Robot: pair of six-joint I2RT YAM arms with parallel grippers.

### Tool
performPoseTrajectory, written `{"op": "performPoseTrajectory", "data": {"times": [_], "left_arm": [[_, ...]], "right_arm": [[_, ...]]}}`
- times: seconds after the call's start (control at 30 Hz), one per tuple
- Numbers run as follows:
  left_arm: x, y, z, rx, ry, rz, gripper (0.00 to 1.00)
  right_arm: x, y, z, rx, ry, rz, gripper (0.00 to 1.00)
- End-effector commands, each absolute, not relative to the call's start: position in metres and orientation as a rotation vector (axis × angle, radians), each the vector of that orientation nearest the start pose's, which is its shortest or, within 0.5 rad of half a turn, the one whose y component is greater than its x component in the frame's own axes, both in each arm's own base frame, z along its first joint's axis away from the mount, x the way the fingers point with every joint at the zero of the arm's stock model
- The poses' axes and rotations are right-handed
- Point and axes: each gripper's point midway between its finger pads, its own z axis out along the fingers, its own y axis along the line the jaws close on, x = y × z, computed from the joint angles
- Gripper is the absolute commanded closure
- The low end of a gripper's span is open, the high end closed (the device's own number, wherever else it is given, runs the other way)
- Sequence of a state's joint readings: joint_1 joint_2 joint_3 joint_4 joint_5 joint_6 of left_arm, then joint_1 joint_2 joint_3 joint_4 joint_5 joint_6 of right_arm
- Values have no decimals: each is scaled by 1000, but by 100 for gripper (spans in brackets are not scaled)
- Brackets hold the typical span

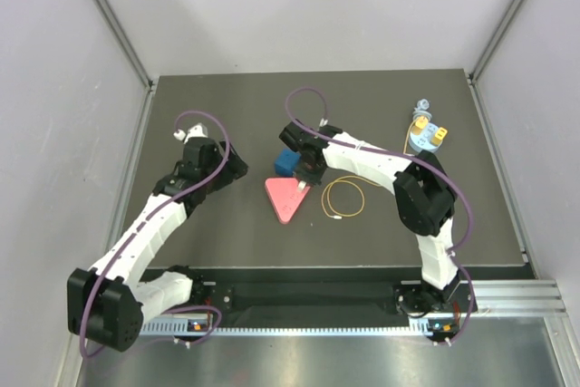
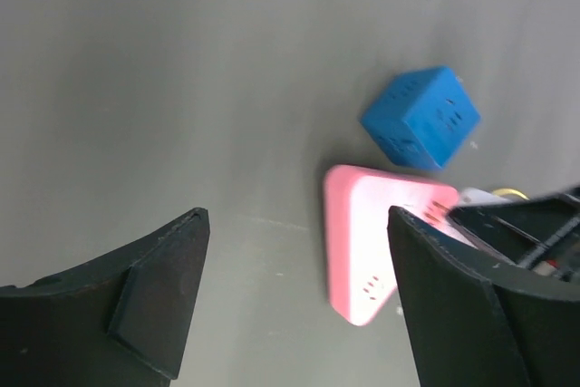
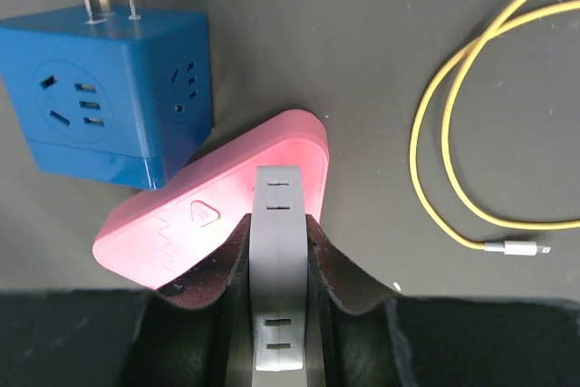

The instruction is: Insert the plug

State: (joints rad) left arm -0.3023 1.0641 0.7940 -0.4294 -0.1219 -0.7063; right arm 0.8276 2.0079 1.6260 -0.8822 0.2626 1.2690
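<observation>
Plug, small grey-white rectangular block, sits in the right gripper at the pink socket block; too small in top view to tell its orientation. Separate yellow cable trails toward 8 o'clock into a loose coil w/ a small metal-tipped connector at its free end.

Right end effector holds the plug. It's a flat grey slab w/ slot pairs, whose tip rests on the pink triangular socket block. Blue cube adapter lies at that block's 12 o'clock. Left end effector gapes wide, nothing in it.

Judgement: plug prob. light and rigid. Best pinched across the block's two broad faces.
</observation>
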Motion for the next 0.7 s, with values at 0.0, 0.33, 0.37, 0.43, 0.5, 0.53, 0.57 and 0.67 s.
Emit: {"op": "performPoseTrajectory", "data": {"times": [0.0,0.33,0.37,0.43,0.5,0.53,0.57,0.67], "left_arm": [[306,-137,148,-513,2243,-650,20],[327,-171,84,-582,2471,-752,51],[329,-173,78,-585,2487,-747,53],[335,-172,77,-580,2470,-736,55],[336,-170,74,-582,2467,-719,56],[338,-170,74,-578,2457,-724,56],[338,-171,74,-576,2454,-734,56],[331,-173,66,-584,2457,-755,55]], "right_arm": [[326,328,84,559,2649,227,100],[322,328,70,404,2723,255,100],[322,329,71,399,2723,266,100],[322,327,71,386,2734,272,100],[323,327,71,365,2739,280,100],[323,327,73,347,2741,286,100],[324,326,73,342,2742,288,100],[326,327,73,330,2750,298,100]]}}
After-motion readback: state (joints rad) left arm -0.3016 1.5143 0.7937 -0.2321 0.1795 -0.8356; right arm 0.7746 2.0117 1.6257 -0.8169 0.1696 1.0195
